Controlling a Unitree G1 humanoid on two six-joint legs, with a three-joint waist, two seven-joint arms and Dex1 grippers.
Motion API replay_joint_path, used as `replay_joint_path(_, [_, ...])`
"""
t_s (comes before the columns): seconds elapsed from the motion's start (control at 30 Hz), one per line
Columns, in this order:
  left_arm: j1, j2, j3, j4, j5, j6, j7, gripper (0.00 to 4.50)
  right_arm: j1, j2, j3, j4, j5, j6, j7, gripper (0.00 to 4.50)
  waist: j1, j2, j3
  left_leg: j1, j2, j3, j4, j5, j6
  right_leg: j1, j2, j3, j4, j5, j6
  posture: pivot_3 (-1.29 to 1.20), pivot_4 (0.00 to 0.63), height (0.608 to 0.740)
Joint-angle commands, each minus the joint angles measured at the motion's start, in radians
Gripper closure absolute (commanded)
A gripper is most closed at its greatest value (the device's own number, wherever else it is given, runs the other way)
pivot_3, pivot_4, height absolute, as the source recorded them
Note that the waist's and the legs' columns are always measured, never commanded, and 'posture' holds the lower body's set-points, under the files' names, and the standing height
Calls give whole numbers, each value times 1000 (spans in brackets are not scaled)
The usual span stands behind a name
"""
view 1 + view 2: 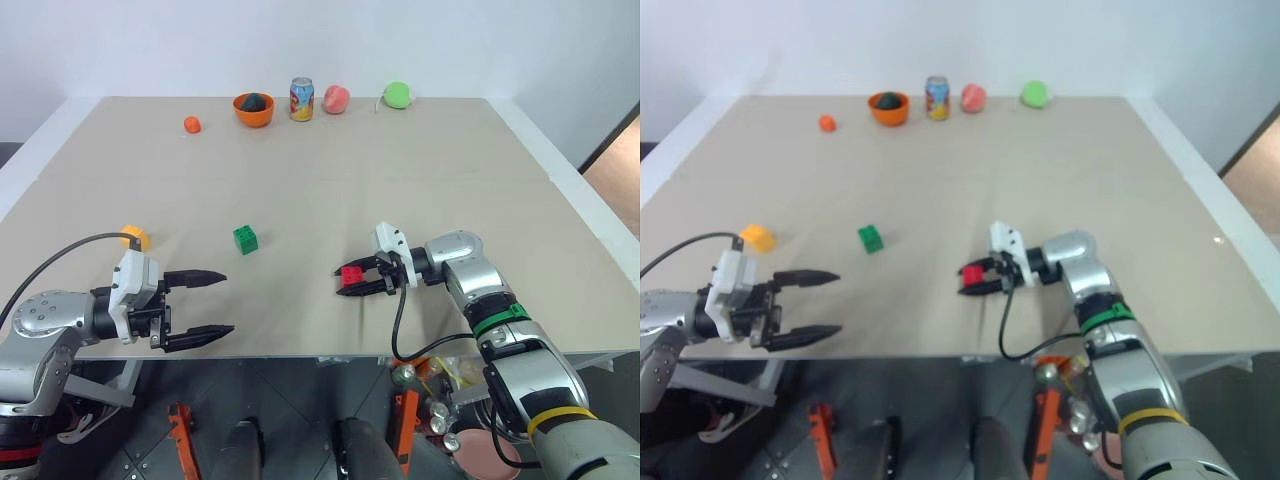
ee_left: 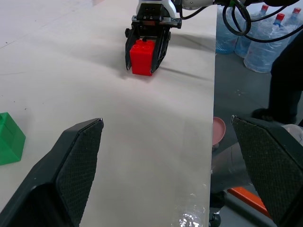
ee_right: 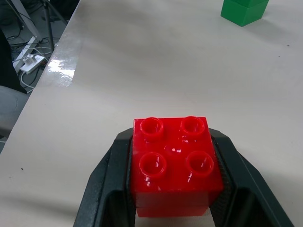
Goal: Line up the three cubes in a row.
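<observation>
Our right gripper (image 1: 352, 282) has its two black fingers squeezed tight on the small red plastic cube with bumps on top (image 3: 174, 166), low over the near part of the beige tabletop (image 1: 330, 180). Our left gripper (image 1: 210, 305) hangs at the near edge with its fingers spread wide, holding nothing. The small green plastic cube (image 1: 245, 239) sits between both grippers, farther back, and the small yellow-orange cube (image 1: 757, 237) sits just behind our left gripper.
</observation>
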Motion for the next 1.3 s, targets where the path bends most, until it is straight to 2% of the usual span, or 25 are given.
replay_joint_path(0.03, [-10, 3, 7, -27, -16, -1, 3, 0, -6, -2, -27, 1, 7, -12, 5, 3204, 0, 0, 0, 0, 0, 0, 0, 0, 0, 0, 0, 0, 0, 0, 0, 0, 150, 740])
replay_joint_path(0.17, [-10, -2, 6, -32, -19, 3, 8, 0, -10, -1, -24, 9, 5, -13, 9, 3204, 0, 0, 0, 0, 1, 0, 0, 0, 0, 0, 1, 0, 0, 0, 0, 0, 150, 740])
replay_joint_path(0.2, [-8, -2, 7, -34, -20, 3, 9, 0, -13, 2, -25, 14, 4, -13, 7, 2404, 0, 0, 0, 0, 1, 0, 0, 0, 0, 0, 1, 0, 0, 0, 0, 0, 150, 740])
replay_joint_path(0.43, [-3, -5, 11, -37, -22, 3, 19, 0, -43, 13, -24, 55, -9, -31, -8, 141, 0, 0, 0, 0, 3, 0, 0, 0, 0, 0, 3, 0, 0, 1, -1, 0, 150, 740])
replay_joint_path(0.6, [-3, -6, 16, -40, -26, 7, 23, 0, -56, -17, -20, 55, -13, -31, 50, 141, 0, 0, 0, 0, 5, 0, 0, 0, 0, 0, 5, 0, 0, 1, -2, 0, 150, 740])
replay_joint_path(0.73, [-2, 1, 25, -38, -33, 13, 22, 0, -70, -84, 1, 26, -14, -64, 113, 141, 0, 0, 0, 0, 5, 0, 0, 0, 0, 0, 6, 0, 0, 1, -2, 0, 150, 740])
replay_joint_path(0.83, [11, 18, 38, -31, -32, 17, 16, 0, -95, -159, 39, 6, -17, -116, 115, 141, 0, 0, 0, 0, 5, 0, 0, 0, 0, -1, 6, 1, 0, 1, -2, 0, 150, 740])
replay_joint_path(1.03, [70, 34, 87, -12, -3, 9, 45, 0, -195, -261, -22, 1, -41, -189, 79, 141, -1, 1, 0, 1, 7, 3, 0, 0, 0, -2, 7, 2, 0, 1, -3, 0, 150, 740])
replay_joint_path(1.1, [104, 29, 97, -3, 27, 3, 88, 0, -203, -281, -69, -49, 3, -150, 57, 141, 0, 1, 0, 1, 8, 3, -1, 0, 0, -3, 7, 2, 0, 1, -4, 0, 150, 740])
replay_joint_path(1.17, [134, 15, 87, 7, 84, -15, 151, 0, -184, -273, -140, -147, 99, -18, 31, 141, 0, 1, 0, 1, 8, 3, -1, -1, -1, -3, 7, 2, 0, 1, -5, 0, 150, 740])
replay_joint_path(1.3, [130, -55, 66, 8, 144, 24, 329, 0, -78, -215, -252, -373, 242, 220, -134, 141, 2, 0, 0, 1, 8, 3, -1, -1, -2, -3, 7, 3, 0, 1, -5, 0, 150, 740])
